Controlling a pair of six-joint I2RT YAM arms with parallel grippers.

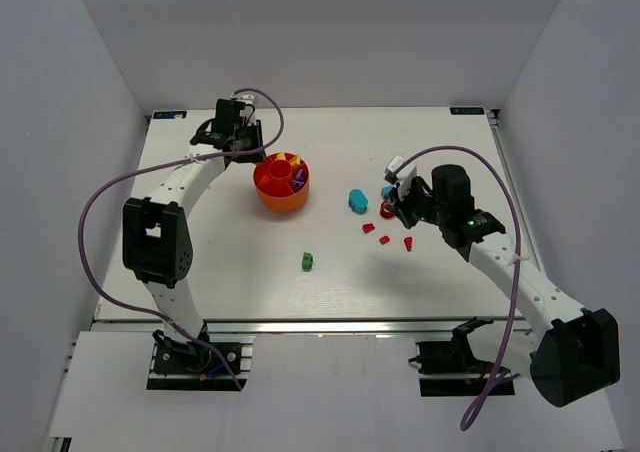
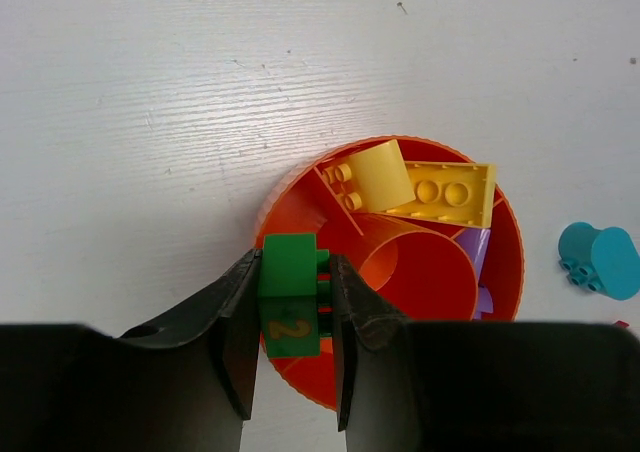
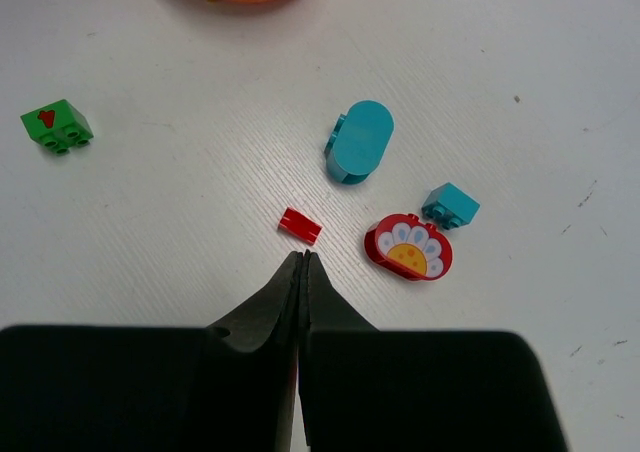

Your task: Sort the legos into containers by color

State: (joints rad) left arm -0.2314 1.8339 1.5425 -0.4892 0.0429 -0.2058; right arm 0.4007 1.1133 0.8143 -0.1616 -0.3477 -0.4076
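Left hand [image 2: 293, 272] grips a green brick [image 2: 290, 302] marked 2 over the rim of the orange tub [image 2: 508, 262], which holds yellow bricks [image 2: 445, 192] and a purple piece [image 2: 478, 247]. Right hand [image 3: 303, 262] is pressed shut and empty, hovering over the tabletop [image 3: 180, 232] right of the tub by a small red brick [image 3: 300, 225] and teal pieces [image 3: 360, 142].

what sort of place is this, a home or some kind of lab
Probably a robotics lab test cell, not a home: a white table boxed in by bare white walls, the left arm and right arm bolted at its near edge, and only toy bricks and an orange tub laid out.
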